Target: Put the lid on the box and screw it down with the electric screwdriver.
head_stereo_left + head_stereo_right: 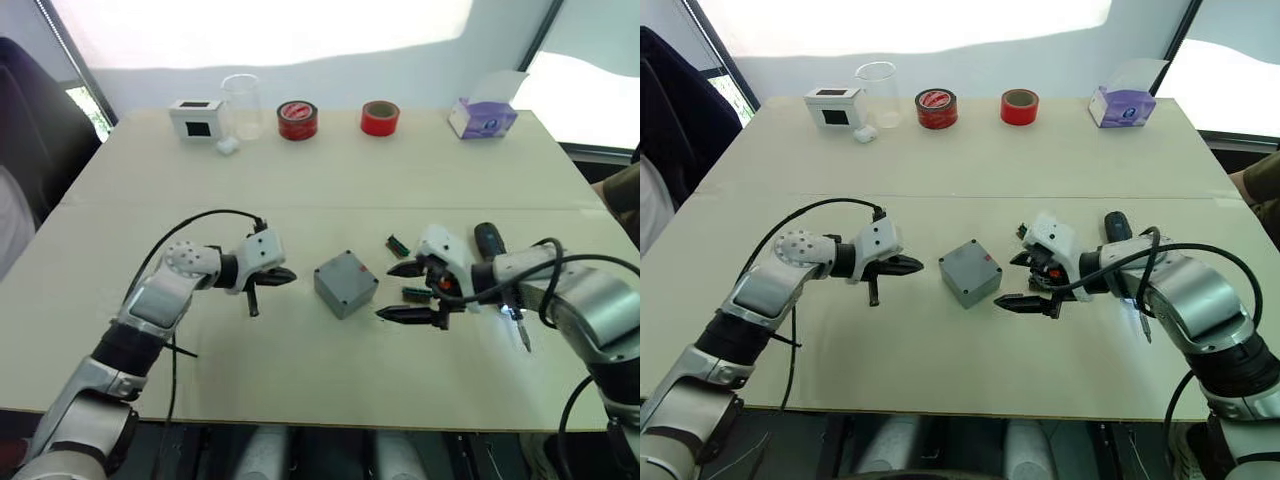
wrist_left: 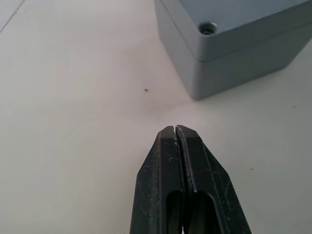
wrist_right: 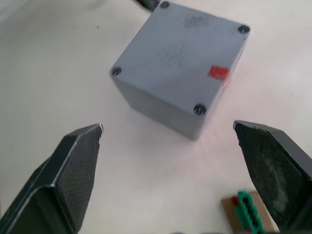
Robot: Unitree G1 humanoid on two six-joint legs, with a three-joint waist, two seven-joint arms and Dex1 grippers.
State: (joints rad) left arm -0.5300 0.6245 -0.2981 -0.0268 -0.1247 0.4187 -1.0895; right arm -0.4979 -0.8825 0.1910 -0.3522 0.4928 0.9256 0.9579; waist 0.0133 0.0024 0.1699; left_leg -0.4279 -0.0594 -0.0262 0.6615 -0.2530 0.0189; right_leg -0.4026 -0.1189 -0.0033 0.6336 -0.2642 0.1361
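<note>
Right jaws (image 1: 1025,283) spread, lidded box (image 1: 970,272) corner-on, screwdriver (image 1: 1127,262) lengthwise.

We count one grey box (image 1: 346,284) wearing one lid (image 3: 181,50), one electric screwdriver (image 1: 500,275), two tape rolls (image 1: 297,120), one tissue box (image 1: 482,118), one white box (image 1: 195,118), one clear cup (image 1: 241,104), two grippers (image 1: 281,277).

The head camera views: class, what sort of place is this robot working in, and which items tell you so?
Probably a lab or workshop bench: a plain table bearing a grey box with its lid on, an electric screwdriver, tape rolls and a small circuit board.
</note>
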